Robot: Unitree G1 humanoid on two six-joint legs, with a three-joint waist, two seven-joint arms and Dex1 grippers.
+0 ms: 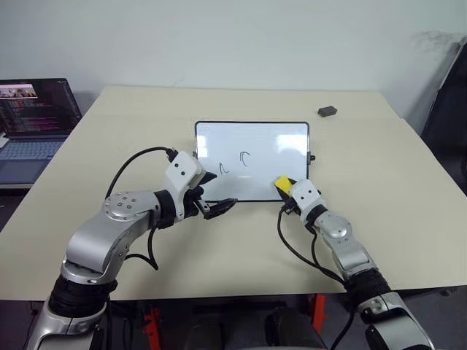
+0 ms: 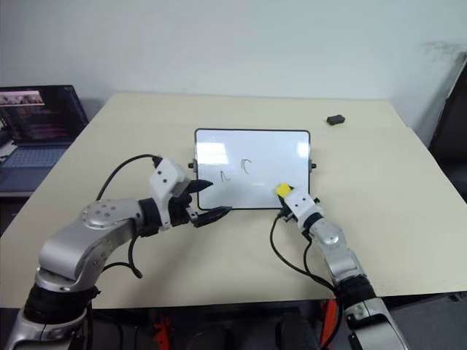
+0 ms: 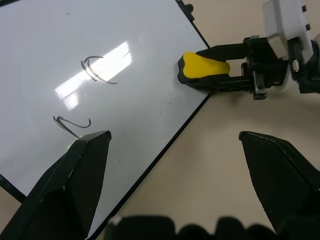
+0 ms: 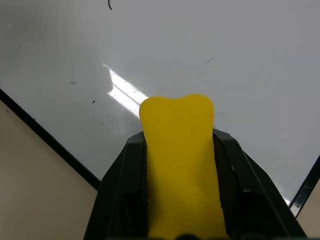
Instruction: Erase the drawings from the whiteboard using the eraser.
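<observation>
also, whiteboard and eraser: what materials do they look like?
Whiteboard: glossy white coated panel, likely melamine or painted steel; it mirrors the ceiling light. Thin black frame looks plastic.
Eraser: smooth matte yellow body, probably moulded plastic or dense foam; the dark underside may be felt, can't confirm.

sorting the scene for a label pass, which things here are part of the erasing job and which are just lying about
Part of the job:
- whiteboard
- drawings, two scribbles visible
- eraser, clamped in the right hand at the board's near right corner
- left hand, open at the board's near left edge

Just lying about:
- laptop, past the table's left edge
- small dark lump, far right on the table
</observation>
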